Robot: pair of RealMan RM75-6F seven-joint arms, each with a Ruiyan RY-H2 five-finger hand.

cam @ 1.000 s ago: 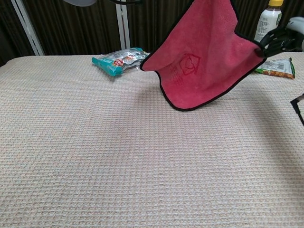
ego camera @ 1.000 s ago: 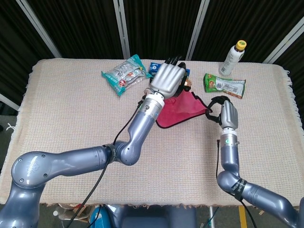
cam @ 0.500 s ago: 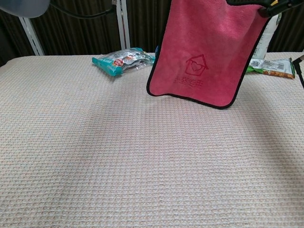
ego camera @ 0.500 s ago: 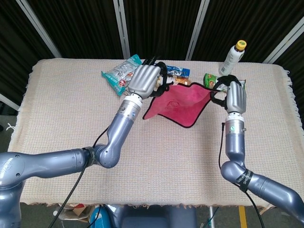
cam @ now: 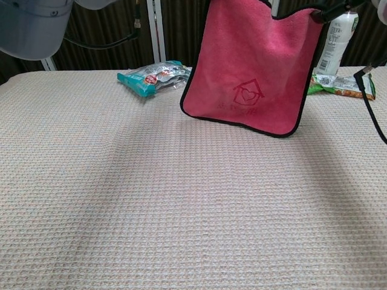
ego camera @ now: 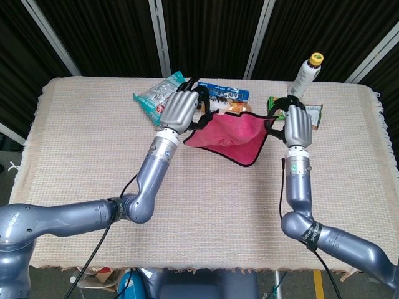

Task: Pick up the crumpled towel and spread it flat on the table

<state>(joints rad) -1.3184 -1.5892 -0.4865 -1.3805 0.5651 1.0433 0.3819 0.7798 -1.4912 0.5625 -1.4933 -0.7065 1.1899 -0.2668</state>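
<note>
The pink towel [ego camera: 230, 134] with a black hem hangs spread between my two hands, above the table. In the chest view the towel [cam: 251, 66] hangs as a flat sheet with a small house mark on it, its lower edge just over the cloth. My left hand [ego camera: 179, 112] grips its left top corner. My right hand [ego camera: 295, 124] grips its right top corner. Only the fingertips of my right hand [cam: 335, 9] show at the top of the chest view.
The table [ego camera: 87, 156] is covered with a beige woven cloth. At the back lie a teal snack bag [ego camera: 156, 94], a blue packet [ego camera: 225, 93], a green packet [ego camera: 317, 112] and an upright white bottle [ego camera: 307, 75].
The hands have moved apart, the left one leftward and the right one up and toward the back, stretching the towel from a sagging fold into a flat hanging sheet. The towel has shifted slightly left.
</note>
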